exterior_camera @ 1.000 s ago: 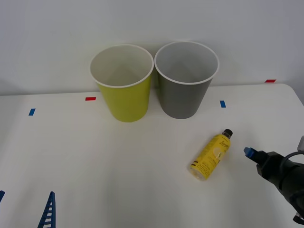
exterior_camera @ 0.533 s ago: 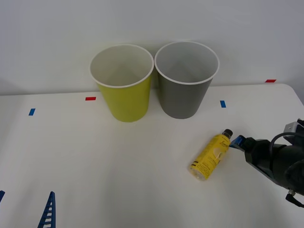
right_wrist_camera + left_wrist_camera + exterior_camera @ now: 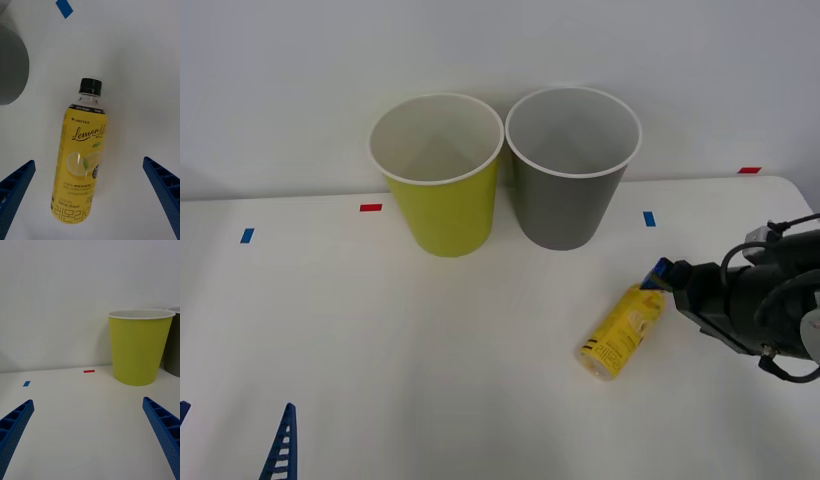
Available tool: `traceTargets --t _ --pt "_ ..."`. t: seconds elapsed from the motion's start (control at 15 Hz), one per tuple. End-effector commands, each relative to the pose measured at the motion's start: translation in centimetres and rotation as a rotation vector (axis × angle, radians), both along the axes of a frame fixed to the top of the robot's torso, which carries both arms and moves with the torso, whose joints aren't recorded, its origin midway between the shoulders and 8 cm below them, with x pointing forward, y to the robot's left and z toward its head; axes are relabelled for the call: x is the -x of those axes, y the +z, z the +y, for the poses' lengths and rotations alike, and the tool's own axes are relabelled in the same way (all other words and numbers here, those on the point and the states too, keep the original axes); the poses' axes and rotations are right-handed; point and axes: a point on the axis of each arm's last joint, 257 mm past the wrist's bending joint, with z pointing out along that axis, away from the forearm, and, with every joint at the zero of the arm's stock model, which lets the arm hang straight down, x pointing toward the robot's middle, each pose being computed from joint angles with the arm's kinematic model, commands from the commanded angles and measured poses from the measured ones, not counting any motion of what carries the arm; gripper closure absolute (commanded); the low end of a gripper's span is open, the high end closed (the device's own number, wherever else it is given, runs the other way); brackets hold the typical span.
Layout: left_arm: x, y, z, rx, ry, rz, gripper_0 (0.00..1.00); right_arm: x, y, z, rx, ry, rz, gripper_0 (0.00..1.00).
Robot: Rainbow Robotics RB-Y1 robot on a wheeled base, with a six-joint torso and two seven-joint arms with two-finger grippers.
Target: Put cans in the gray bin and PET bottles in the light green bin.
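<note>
Right gripper (image 3: 90, 195) has slid in over lemon tea bottle (image 3: 623, 331), fingers spread wide, one each side. Bottle lies flat on table (image 3: 430, 350), near gray bin (image 3: 568, 200). Grab looks next, then light green bin (image 3: 445, 205). Left gripper (image 3: 90, 438) waits high, open.

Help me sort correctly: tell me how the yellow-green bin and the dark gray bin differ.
The round tapered yellow-green wastebasket is white inside; the round tapered dark gray wastebasket is gray inside. The yellow-green one stands on the robot's left, the gray one on its right, nearer the lying yellow-labelled clear plastic bottle. Both are upright, hold nothing visible, look alike in size, have white rims and stand side by side at the wall.
</note>
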Motion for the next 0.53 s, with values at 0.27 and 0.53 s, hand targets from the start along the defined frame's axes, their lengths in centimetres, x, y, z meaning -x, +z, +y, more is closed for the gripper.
traceTargets --t 0.27,0.53 --pt "0.0 0.0 0.0 0.0 0.0 0.0 0.0 -2.7 -0.8 1.6 -0.039 0.026 0.146 0.0" --pt "0.0 0.0 0.0 0.0 0.0 0.0 0.0 -3.1 -1.7 1.5 -0.063 -0.024 0.216 0.0"
